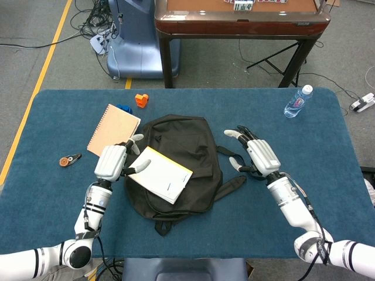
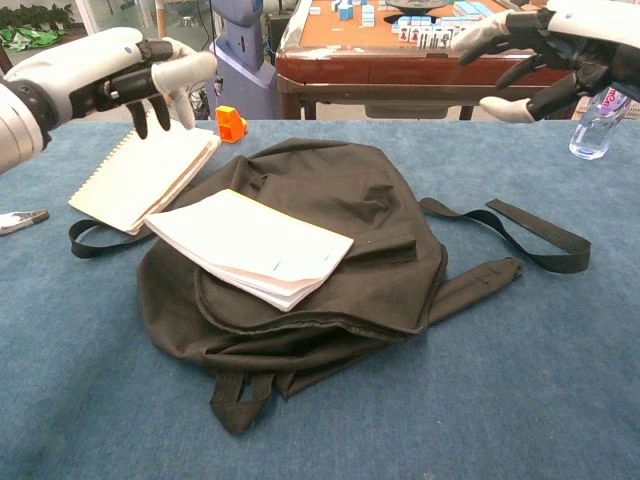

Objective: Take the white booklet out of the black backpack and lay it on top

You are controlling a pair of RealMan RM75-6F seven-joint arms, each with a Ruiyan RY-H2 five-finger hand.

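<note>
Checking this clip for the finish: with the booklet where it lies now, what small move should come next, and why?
Probably just draw both hands back. The white booklet already lies flat on the black backpack, the left hand hovers open above it, touching nothing, and the right hand is open off to the side.
</note>
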